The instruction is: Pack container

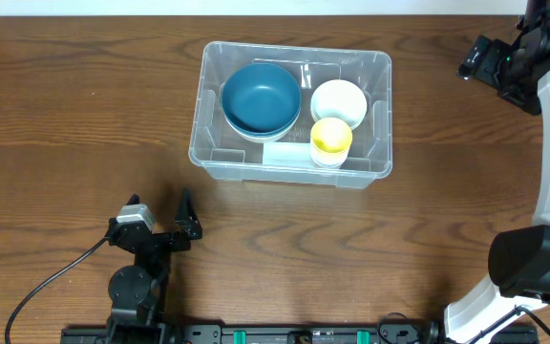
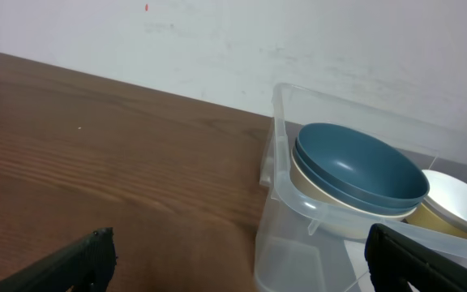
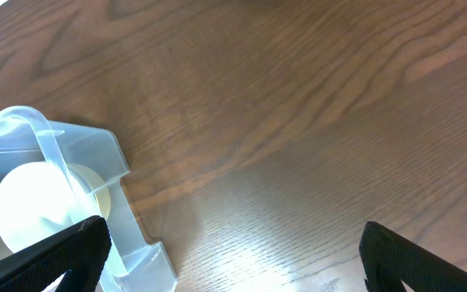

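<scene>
The container (image 1: 289, 173) stands on the table (image 1: 65, 115) a little beyond the middle, with its long side across the overhead view, and it is already filled. A large blue bowl (image 1: 261, 97) takes its left half, a white bowl (image 1: 339, 101) sits in the far right part, and a small yellow bowl (image 1: 331, 137) is just in front of the white one, touching it or almost touching it. A whitish label patch (image 1: 286, 153) shows near the front wall. No loose thing waits on the wood around the container, so I judge the packing to be finished or very nearly so. No lid is seen anywhere, so I cannot tell if closing belongs to the task. The left gripper (image 2: 237, 243) is low at the near left, well apart from the container, with its jaws spread wide and nothing between them. The right gripper (image 3: 233, 234) hangs beyond the far right corner, equally wide and empty. Some things are not clear. In the left wrist view a cream bowl (image 2: 339, 215) lies under the blue one, but how many bowls are stacked there is hidden. Something tan shows under the white bowl, and I cannot name it. Both wrist views cut off most of the container.
</scene>
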